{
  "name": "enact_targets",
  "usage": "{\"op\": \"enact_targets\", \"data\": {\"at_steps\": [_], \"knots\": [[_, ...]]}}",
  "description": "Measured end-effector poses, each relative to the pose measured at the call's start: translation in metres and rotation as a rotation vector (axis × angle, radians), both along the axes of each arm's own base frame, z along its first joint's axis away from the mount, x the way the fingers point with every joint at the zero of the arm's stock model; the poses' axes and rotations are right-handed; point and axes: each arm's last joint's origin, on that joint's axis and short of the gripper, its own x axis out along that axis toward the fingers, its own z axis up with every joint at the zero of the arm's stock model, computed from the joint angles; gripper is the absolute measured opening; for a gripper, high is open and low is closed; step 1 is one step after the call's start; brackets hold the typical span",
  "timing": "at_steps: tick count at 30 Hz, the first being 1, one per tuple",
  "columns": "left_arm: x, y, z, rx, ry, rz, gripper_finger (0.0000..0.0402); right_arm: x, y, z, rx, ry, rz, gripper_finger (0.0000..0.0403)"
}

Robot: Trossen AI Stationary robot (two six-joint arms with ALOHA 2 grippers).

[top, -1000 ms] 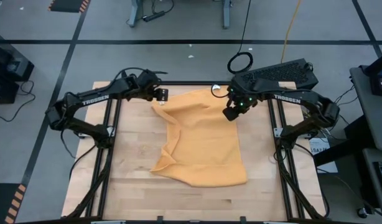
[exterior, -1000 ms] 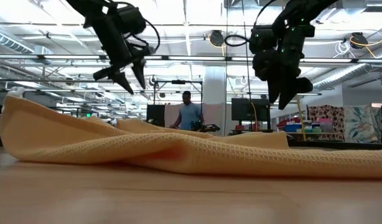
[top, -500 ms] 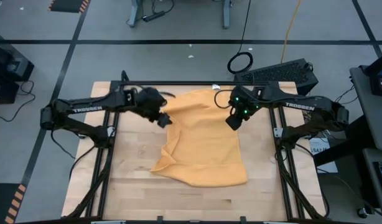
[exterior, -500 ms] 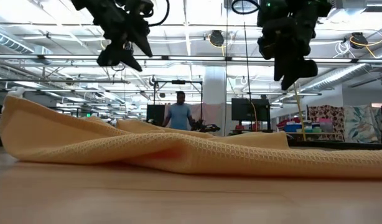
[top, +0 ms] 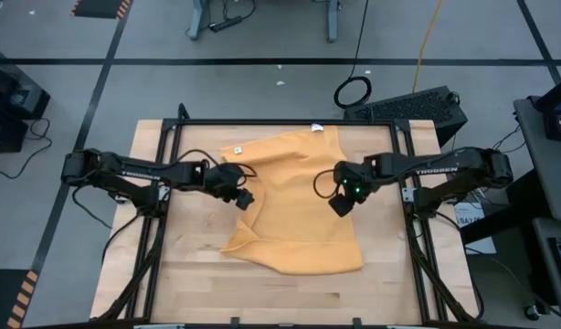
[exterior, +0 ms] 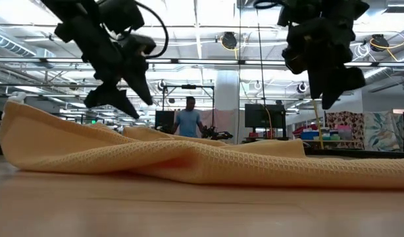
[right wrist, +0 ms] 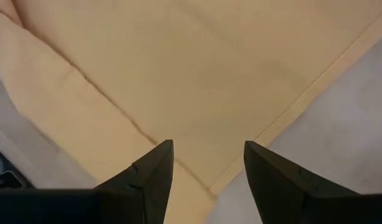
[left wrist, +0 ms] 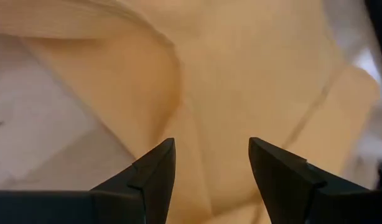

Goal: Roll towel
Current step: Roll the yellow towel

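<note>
In the high view, the left gripper [top: 245,198] hangs left of centre over the towel's [top: 299,206] left edge, fingers apart, holding nothing. The towel lies rumpled mid-frame on the table [top: 198,274]. The right gripper [top: 340,205], right of centre, is likewise spread and empty above the towel's right edge.

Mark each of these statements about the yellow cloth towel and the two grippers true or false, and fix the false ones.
1. The mustard-yellow cloth towel is rolled into a tight cylinder. False: it lies spread out, with a folded, rumpled left side.
2. The left gripper is open above the towel's left side. True.
3. The right gripper is clamped on the towel. False: it is open and holds nothing.
4. Both grippers are off the wooden table. True.
5. A person stands in the room behind. True.
</note>
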Motion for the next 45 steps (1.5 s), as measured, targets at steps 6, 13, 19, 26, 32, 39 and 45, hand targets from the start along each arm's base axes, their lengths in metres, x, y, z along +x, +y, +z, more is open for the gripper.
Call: {"op": "enact_targets", "data": {"at_steps": [6,13,19,26,32,39,45], "knots": [[0.007,0.001,-0.017,0.028,0.011,0.0,0.0222,0.006,0.019,0.002,0.075,-0.032,-0.084,0.0187],[0.02,0.0,-0.032,-0.005,-0.004,0.028,0.028,0.02,0.036,0.008,0.133,-0.156,-0.155,0.0187],[0.03,-0.003,-0.045,0.005,-0.005,0.015,0.0274,0.021,0.05,0.01,0.135,-0.179,-0.189,0.0187],[0.034,-0.001,-0.056,0.06,0.019,0.021,0.0141,0.019,0.058,0.01,0.124,-0.177,-0.195,0.0187],[0.026,-0.004,-0.043,0.031,0.021,0.009,0.0015,0.018,0.061,0.007,-0.072,-0.217,-0.239,0.0187],[-0.01,-0.02,-0.007,0.003,0.068,0.019,0.0005,0.025,0.062,-0.005,-0.116,-0.175,-0.233,0.0162],[-0.047,-0.03,0.012,0.0,0.163,0.082,0.0008,0.039,0.064,-0.028,-0.162,-0.117,-0.186,0.0129]]}}
